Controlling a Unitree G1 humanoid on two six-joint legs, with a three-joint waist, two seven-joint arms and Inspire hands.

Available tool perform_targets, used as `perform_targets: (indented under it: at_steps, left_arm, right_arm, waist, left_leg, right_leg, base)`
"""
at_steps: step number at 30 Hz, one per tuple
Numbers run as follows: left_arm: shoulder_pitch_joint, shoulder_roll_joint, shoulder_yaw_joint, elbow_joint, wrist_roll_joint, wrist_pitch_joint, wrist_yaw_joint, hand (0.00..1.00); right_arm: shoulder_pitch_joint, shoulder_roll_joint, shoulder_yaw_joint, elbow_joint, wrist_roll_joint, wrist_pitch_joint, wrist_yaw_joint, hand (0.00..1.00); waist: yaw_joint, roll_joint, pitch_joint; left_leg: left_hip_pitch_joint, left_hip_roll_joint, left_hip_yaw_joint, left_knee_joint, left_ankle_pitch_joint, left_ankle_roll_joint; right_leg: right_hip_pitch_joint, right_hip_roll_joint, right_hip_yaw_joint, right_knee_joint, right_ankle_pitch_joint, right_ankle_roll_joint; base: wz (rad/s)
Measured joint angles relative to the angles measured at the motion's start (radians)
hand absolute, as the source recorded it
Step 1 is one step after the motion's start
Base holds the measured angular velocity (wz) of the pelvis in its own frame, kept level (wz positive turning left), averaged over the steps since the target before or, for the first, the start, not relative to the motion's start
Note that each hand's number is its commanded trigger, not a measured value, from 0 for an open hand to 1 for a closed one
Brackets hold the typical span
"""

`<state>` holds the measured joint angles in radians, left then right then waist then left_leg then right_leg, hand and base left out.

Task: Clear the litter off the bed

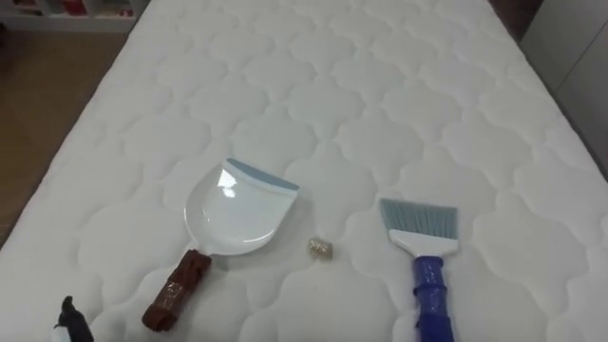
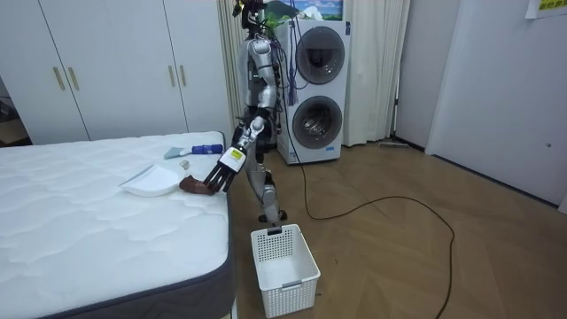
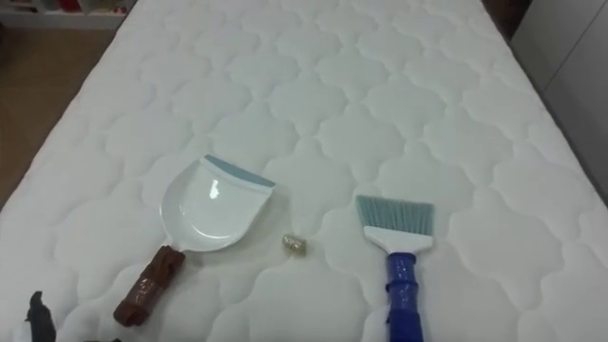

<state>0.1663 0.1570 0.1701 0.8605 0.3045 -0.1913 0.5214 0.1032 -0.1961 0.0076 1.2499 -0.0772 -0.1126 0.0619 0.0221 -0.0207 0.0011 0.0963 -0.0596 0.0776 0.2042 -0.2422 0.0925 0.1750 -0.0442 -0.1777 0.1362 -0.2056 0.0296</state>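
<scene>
— Where's the scrap?
— On the bed, between the dustpan and the brush, touching neither.
— And the left hand?
— Fingers straight and empty, near the dustpan's brown handle. A white basket stands on the floor by the bed.

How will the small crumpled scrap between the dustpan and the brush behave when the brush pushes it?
The scrap looks tiny and crumpled, so probably light and easy to sweep. On the quilted mattress it may catch in a seam.
</scene>
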Motion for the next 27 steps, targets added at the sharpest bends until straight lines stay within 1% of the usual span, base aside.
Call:
perform_targets:
  at_steps: [3,5,7,9,10,11,12,13,16,18,20,22,23,25,27]
  left_arm:
    - [-0.001,0.001,-0.016,-0.017,-0.004,-0.007,0.002,0.00]
    - [-0.003,0.005,-0.037,-0.023,-0.041,-0.007,0.002,0.00]
    - [-0.004,0.006,-0.042,-0.041,-0.058,-0.007,0.001,0.00]
    - [-0.012,0.013,-0.061,-0.049,-0.070,-0.007,0.001,0.00]
    - [-0.017,0.016,-0.070,-0.053,-0.069,-0.007,0.001,0.00]
    - [-0.021,0.017,-0.077,-0.055,-0.065,-0.007,0.001,0.00]
    - [-0.024,0.017,-0.079,-0.055,-0.066,-0.007,0.001,0.00]
    - [-0.031,0.018,-0.085,-0.055,-0.071,-0.007,0.001,0.00]
    - [-0.060,0.020,-0.116,-0.050,-0.078,-0.007,-0.003,0.00]
    - [-0.075,0.020,-0.119,-0.050,-0.078,-0.007,-0.006,0.00]
    - [-0.103,0.021,-0.119,-0.043,-0.078,-0.007,-0.006,0.00]
    - [-0.128,0.021,-0.119,-0.013,-0.077,-0.007,-0.006,0.00]
    - [-0.147,0.021,-0.119,0.018,-0.078,-0.006,-0.007,0.00]
    - [-0.177,0.021,-0.120,0.042,-0.078,-0.003,-0.007,0.00]
    - [-0.203,0.020,-0.128,0.044,-0.078,-0.003,-0.007,0.00]
  right_arm:
    - [-0.002,-0.002,0.001,0.000,-0.003,0.000,0.017,0.00]
    - [-0.001,-0.002,0.001,-0.002,-0.003,0.001,0.017,0.00]
    - [-0.001,-0.002,0.002,-0.004,-0.003,0.003,0.016,0.00]
    - [-0.001,-0.003,0.002,-0.004,-0.002,0.004,0.016,0.00]
    - [-0.002,-0.004,0.000,-0.006,-0.003,0.004,0.015,0.00]
    - [-0.003,-0.004,0.000,-0.006,-0.003,0.003,0.015,0.00]
    - [-0.004,-0.004,0.000,-0.006,-0.002,0.003,0.014,0.00]
    - [-0.006,-0.004,0.000,-0.006,0.000,0.003,0.014,0.00]
    - [-0.012,-0.005,0.001,-0.005,0.000,0.002,0.012,0.00]
    - [-0.019,-0.005,0.005,-0.005,0.008,0.002,0.010,0.00]
    - [-0.035,-0.006,0.010,0.002,0.015,0.003,0.005,0.00]
    - [-0.050,-0.006,0.011,0.022,0.037,0.003,0.006,0.00]
    - [-0.062,-0.006,0.016,0.041,0.053,0.006,0.006,0.00]
    - [-0.079,-0.007,0.034,0.043,0.072,0.013,0.005,0.00]
    - [-0.090,-0.007,0.047,0.049,0.080,0.017,0.001,0.00]
  waist:
    - [-0.004,-0.001,-0.0018]
    - [-0.012,-0.001,-0.0019]
    - [-0.015,-0.001,-0.0021]
    - [-0.018,0.004,-0.0023]
    - [-0.020,0.002,-0.0050]
    - [-0.019,0.007,-0.0043]
    - [-0.021,0.007,-0.0047]
    - [-0.021,0.009,-0.0033]
    - [-0.024,0.010,-0.0025]
    - [-0.028,0.012,-0.0014]
    - [-0.034,0.016,0.0009]
    - [-0.042,0.018,0.0013]
    - [-0.042,0.019,0.0010]
    - [-0.043,0.019,0.0014]
    - [-0.044,0.017,0.0043]
  left_leg:
    - [0.000,-0.001,-0.002,0.000,0.000,0.000]
    - [-0.001,-0.001,-0.002,0.001,0.000,0.000]
    - [-0.004,-0.001,-0.002,0.001,0.000,0.000]
    - [-0.013,-0.001,-0.002,0.002,0.000,0.000]
    - [-0.023,-0.001,-0.002,0.004,0.000,0.000]
    - [-0.033,-0.001,-0.002,0.010,0.000,0.000]
    - [-0.037,-0.001,-0.001,0.011,0.000,0.000]
    - [-0.047,0.000,-0.001,0.015,0.000,0.000]
    - [-0.067,0.000,0.000,0.020,0.002,0.000]
    - [-0.080,0.000,0.000,0.021,0.005,0.000]
    - [-0.106,0.000,0.000,0.027,0.008,0.000]
    - [-0.120,0.001,0.001,0.030,0.009,0.000]
    - [-0.128,0.002,0.002,0.032,0.009,0.000]
    - [-0.154,0.006,0.002,0.040,0.011,0.000]
    - [-0.184,0.011,0.003,0.054,0.011,0.000]
  right_leg:
    - [0.000,0.000,0.003,0.000,0.000,0.000]
    - [-0.002,0.000,0.006,-0.001,0.000,0.000]
    - [-0.005,0.000,0.009,-0.001,0.000,0.000]
    - [-0.012,-0.001,0.008,0.000,0.000,0.000]
    - [-0.021,-0.001,0.008,-0.001,0.000,0.000]
    - [-0.030,-0.001,0.009,0.000,0.000,0.000]
    - [-0.034,-0.001,0.008,0.000,0.000,0.000]
    - [-0.040,-0.001,0.006,-0.001,0.000,0.000]
    - [-0.058,-0.002,0.001,-0.001,0.000,0.000]
    - [-0.071,-0.004,0.000,0.001,0.000,-0.001]
    - [-0.095,-0.004,0.001,0.003,0.002,-0.004]
    - [-0.109,-0.003,0.001,0.007,0.003,-0.004]
    - [-0.122,-0.002,0.001,0.014,0.003,-0.004]
    - [-0.152,-0.002,-0.002,0.031,0.003,-0.005]
    - [-0.187,0.000,-0.006,0.050,0.004,-0.006]
  base:
    - [0.00]
    - [0.00]
    - [0.00]
    - [0.00]
    - [0.00]
    - [0.00]
    - [0.00]
    - [0.00]
    - [0.00]
    - [0.00]
    - [0.00]
    - [0.00]
    - [-0.03]
    - [0.00]
    - [0.00]
